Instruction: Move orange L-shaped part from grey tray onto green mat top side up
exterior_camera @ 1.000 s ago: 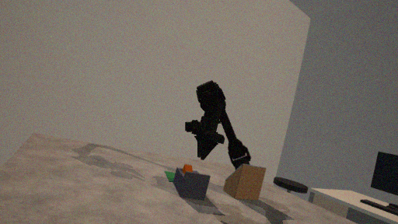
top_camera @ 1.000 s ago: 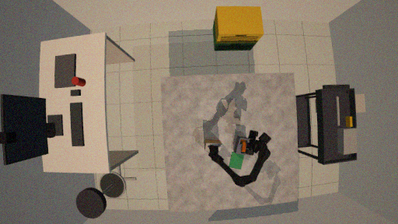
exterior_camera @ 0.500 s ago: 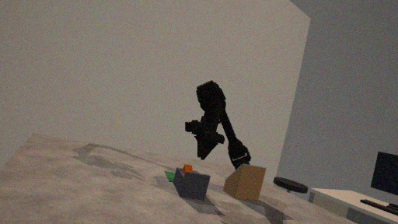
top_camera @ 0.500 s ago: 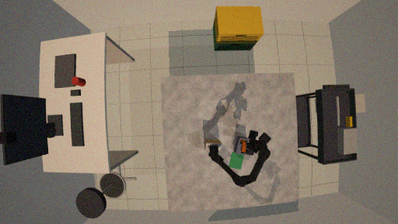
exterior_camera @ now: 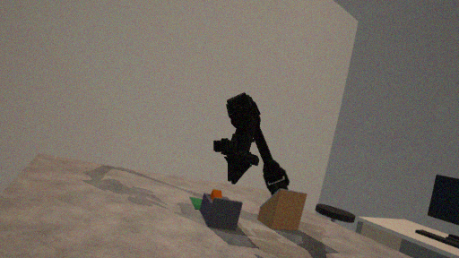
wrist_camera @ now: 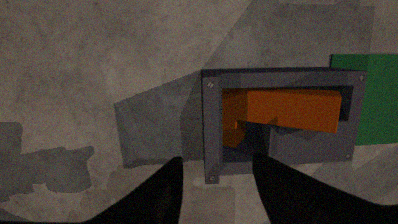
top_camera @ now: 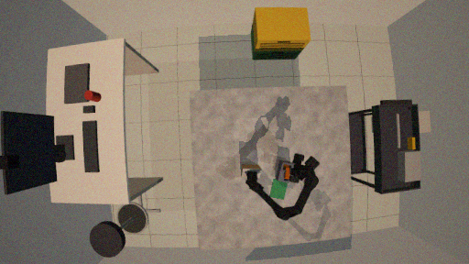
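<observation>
The orange part (top_camera: 287, 172) (exterior_camera: 217, 193) (wrist_camera: 295, 107) lies tilted in the pocket of the grey tray (exterior_camera: 226, 215) (wrist_camera: 212, 125). Its L-shaped end, at the left in the wrist view, is low in the pocket. Its straight end, on the side toward the green mat (top_camera: 278, 190) (exterior_camera: 195, 203) (wrist_camera: 382, 100), is raised, and the exterior view shows orange above the tray's wall. My gripper (exterior_camera: 232, 181) (wrist_camera: 217, 163) is partly open with nothing between its fingers. It hangs above the tray, clear of the part, nearer the L-shaped end in the wrist view.
A tan block (top_camera: 250, 168) (exterior_camera: 289, 210) with a sloped side stands near the arm's base, apart from the tray. The mat lies beside the tray, near the raised end. A white desk (top_camera: 107, 119), a yellow cabinet (top_camera: 281, 27) and a dark rack (top_camera: 387, 147) stand farther away.
</observation>
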Robot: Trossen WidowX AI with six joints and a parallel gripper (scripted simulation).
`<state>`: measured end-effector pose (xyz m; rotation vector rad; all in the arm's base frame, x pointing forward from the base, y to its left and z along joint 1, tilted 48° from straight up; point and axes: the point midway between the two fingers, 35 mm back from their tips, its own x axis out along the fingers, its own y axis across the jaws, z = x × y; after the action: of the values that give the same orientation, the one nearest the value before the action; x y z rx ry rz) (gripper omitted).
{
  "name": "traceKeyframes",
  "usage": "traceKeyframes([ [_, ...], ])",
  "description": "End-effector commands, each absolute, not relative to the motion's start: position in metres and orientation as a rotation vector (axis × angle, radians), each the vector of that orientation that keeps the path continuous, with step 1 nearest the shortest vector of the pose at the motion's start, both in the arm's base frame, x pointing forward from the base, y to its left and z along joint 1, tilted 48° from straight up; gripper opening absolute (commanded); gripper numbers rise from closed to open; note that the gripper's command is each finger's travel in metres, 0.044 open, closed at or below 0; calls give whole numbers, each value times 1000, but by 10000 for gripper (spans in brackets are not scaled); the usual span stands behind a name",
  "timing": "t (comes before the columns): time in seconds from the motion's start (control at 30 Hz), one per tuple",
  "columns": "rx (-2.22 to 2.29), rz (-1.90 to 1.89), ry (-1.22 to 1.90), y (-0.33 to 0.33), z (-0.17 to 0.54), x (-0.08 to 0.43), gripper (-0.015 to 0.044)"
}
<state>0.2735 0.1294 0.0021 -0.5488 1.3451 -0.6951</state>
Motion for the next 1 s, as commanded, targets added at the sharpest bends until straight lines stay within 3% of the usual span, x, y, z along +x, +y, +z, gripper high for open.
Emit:
traceKeyframes([
  [0.0,-554,-694,1346,129,2,273,180],
  [0.77,-549,-696,1346,128,0,274,180],
  [0.97,-547,-710,1356,83,-37,277,180],
])
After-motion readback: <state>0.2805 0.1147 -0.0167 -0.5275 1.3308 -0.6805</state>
